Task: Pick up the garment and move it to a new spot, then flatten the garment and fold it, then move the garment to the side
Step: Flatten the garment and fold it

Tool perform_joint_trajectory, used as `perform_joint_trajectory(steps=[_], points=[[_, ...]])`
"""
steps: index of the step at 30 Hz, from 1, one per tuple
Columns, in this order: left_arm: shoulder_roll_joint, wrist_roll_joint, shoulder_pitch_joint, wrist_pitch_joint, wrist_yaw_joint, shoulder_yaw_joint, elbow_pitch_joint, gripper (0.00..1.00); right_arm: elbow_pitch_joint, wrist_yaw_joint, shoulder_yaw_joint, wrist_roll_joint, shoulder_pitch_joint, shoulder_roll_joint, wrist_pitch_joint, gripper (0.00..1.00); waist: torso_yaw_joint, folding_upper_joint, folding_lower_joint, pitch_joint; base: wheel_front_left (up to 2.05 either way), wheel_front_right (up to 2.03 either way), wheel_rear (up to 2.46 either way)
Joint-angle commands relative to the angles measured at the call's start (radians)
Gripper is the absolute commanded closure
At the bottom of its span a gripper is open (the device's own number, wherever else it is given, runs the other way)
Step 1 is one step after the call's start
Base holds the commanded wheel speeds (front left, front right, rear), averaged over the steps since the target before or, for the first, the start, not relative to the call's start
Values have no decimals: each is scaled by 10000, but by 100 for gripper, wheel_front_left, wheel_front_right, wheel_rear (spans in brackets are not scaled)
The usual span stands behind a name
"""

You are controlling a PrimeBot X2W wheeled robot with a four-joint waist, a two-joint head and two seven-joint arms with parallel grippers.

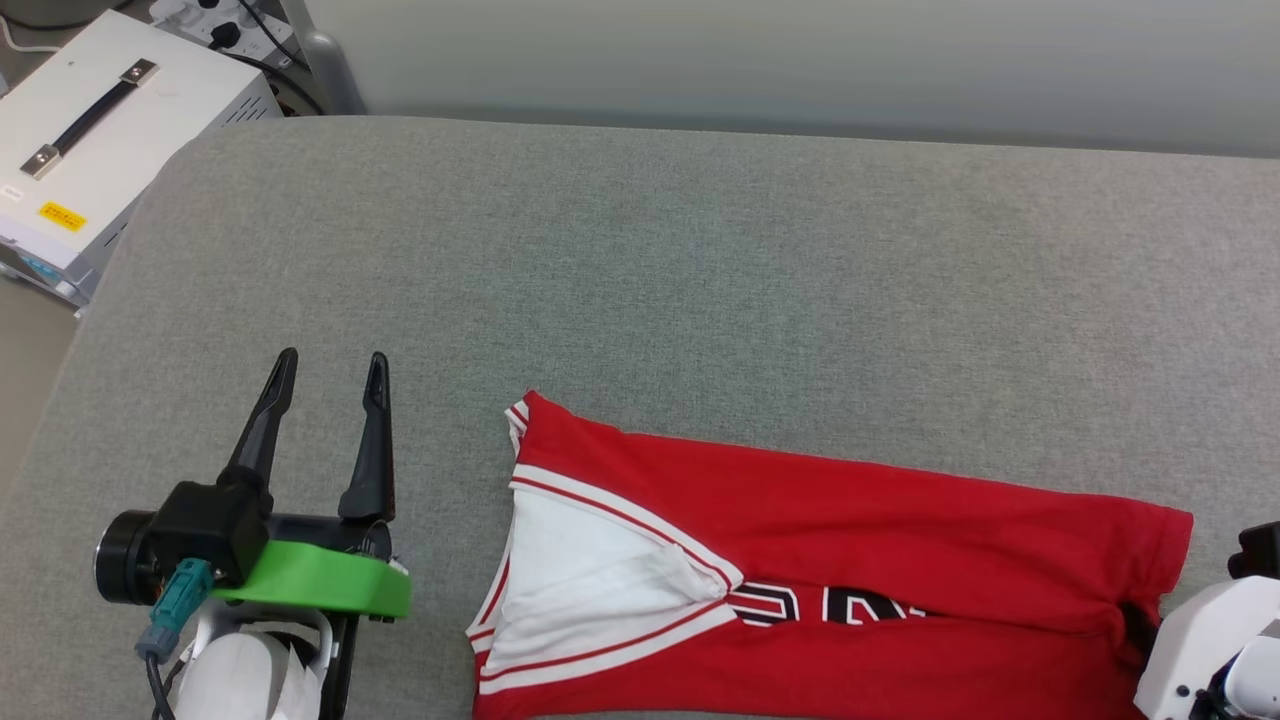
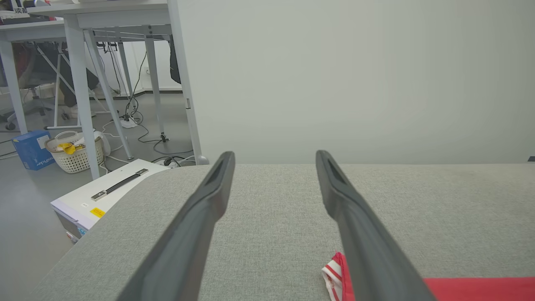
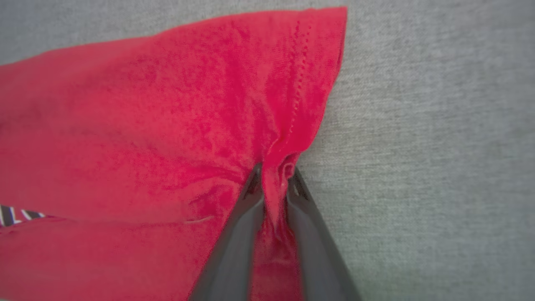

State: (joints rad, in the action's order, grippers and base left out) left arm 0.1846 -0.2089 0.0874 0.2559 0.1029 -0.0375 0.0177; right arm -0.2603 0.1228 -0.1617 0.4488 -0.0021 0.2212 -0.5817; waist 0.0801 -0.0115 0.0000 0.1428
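Observation:
The garment point(image 1: 880, 540) lies folded lengthwise on the grey cushion, red with a white panel point(image 1: 590, 575) at its left end and a strip of black lettering showing along the fold. My right gripper point(image 3: 273, 175) is shut on a bunched pleat of the red hem point(image 3: 288, 125) at the garment's right end; in the head view its pale wrist point(image 1: 1205, 640) sits at the lower right. My left gripper point(image 1: 330, 368) stands open over bare cushion, left of the striped collar corner point(image 2: 332, 274), holding nothing.
The grey cushion point(image 1: 700, 280) stretches far behind the garment. A white box with a black handle point(image 1: 95, 130) sits beyond the cushion's left edge. In the left wrist view, desk legs, cables, a white basket point(image 2: 75, 152) and a blue box point(image 2: 31, 148) stand on the floor.

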Motion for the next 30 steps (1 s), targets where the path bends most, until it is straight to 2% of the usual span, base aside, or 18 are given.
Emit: perform_joint_trajectory(steps=[1,7,13,22,30], points=[[-82,140,-150,58,88,56,-42,0,-312,79,414,148,94,-252,28,100,-13,115,0,-70,0,0,0],[-225,249,-266,58,194,182,-172,0,-356,79,565,280,21,109,792,100,-76,115,0,-304,0,0,0],[-358,320,-396,58,243,218,-260,0,-311,79,84,-1,-35,558,1425,100,-160,115,0,-583,0,0,0],[-506,404,-696,59,271,25,-383,0,-428,79,-1762,-1648,-52,1155,1787,100,-341,115,0,-937,0,0,0],[-544,349,-870,59,276,-87,-413,0,362,79,-1402,-1497,200,741,1544,100,-418,115,0,-1150,0,0,0]])
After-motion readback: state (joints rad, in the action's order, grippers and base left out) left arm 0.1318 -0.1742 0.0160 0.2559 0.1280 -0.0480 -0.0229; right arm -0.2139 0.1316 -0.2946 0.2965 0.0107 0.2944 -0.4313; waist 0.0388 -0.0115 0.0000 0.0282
